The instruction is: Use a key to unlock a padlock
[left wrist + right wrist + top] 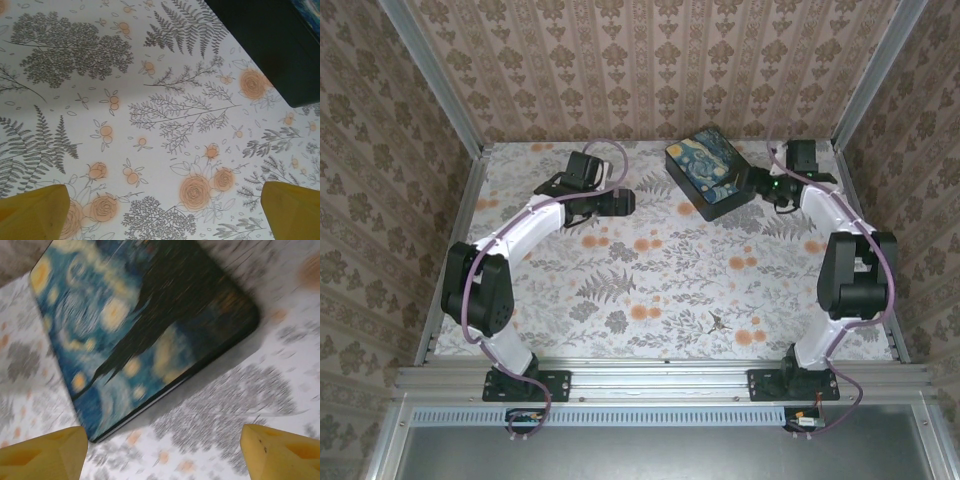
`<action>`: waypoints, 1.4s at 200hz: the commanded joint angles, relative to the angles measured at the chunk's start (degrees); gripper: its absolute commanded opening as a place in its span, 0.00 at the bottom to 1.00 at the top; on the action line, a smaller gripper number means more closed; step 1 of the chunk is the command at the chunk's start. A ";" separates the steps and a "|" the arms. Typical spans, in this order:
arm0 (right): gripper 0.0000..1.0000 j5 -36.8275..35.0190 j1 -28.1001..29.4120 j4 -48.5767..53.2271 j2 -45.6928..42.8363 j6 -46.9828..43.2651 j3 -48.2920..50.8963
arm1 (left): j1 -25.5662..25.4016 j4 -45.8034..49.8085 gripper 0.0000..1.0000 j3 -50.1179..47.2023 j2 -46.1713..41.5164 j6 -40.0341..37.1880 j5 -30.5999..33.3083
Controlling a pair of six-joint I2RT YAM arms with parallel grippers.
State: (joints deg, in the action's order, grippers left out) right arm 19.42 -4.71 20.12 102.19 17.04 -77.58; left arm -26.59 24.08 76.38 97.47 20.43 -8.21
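Dark and tiny, the padlock (718, 322) lies on the flowered tablecloth (620, 280) toward the near edge of the table, right of centre and nearer the right arm's base than the left's. It is too small in the overhead view to make out its shackle, or to tell whether the key lies against it. It sits alone among printed ferns and orange roses, well apart from both grippers. Far across the cloth, near the back wall, lies a box (708, 170) painted with blue and yellow swirls, turned at an angle to the table edges. The right gripper (752, 185) sits just beside the box's right end. Its wrist view is blurred, but the two yellow fingers (45, 452) stand wide apart with nothing between them, so the right gripper (164, 429) is released, with the painted lid of the box (145, 325) beyond the fingers. The left gripper (628, 203) is left of the box, apart from it and well above the cloth. Its wrist view has the yellow fingertips (35, 212) spread to the lower corners, the left gripper (165, 185) released and grasping nothing, bare cloth between the fingers and the box's dark side (270, 45) in the upper right corner. Patterned wallpaper (660, 70) lines the walls around the table.
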 commanded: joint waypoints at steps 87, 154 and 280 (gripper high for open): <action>0.77 4.99 0.45 -3.59 21.08 -9.45 -19.41 | -2.17 5.44 1.00 -0.98 -6.05 -1.05 0.55; 0.72 13.46 13.04 -1.88 1.23 -11.42 2.46 | -0.07 4.56 1.00 1.52 -3.55 -0.87 2.24; 0.82 -0.36 13.85 -15.99 7.20 6.22 -0.16 | 5.52 -3.10 1.00 22.98 22.56 -6.55 -6.19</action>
State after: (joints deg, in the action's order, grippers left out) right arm 21.26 8.43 10.20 103.88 18.79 -73.28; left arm -21.85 23.27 95.20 117.25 15.55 -9.17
